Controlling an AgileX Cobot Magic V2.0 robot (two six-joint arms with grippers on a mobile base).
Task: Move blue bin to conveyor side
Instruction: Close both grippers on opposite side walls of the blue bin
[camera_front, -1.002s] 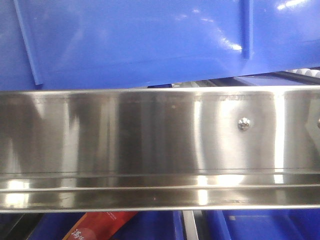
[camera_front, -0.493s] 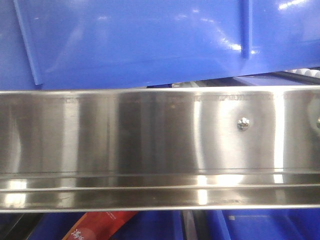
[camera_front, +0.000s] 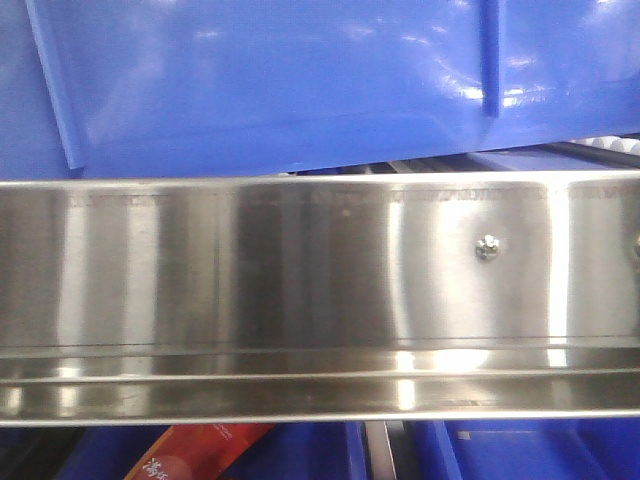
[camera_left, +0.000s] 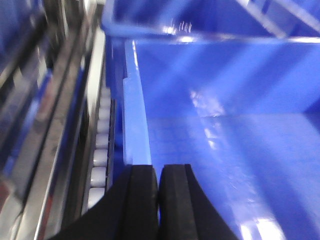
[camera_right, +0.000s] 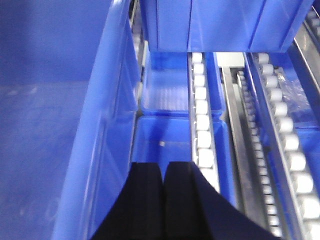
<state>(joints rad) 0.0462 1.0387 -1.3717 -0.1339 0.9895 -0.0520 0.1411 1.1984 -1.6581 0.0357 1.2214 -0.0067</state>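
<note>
The blue bin fills the top of the front view, its glossy underside tilted above a steel rail. In the left wrist view my left gripper is shut, its black fingers lying at the inner edge of the blue bin's left rim, with only a thin blue sliver in the gap. In the right wrist view my right gripper is shut, just outside the blue bin's right wall, with nothing seen between the fingers. The conveyor side is in view.
A brushed steel rail spans the front view, with a red packet below it. White roller tracks run beside the bin. Other blue bins sit lower and behind.
In the front view the bin's underside has stayed in place, and the reflections on the steel rail have shifted.
</note>
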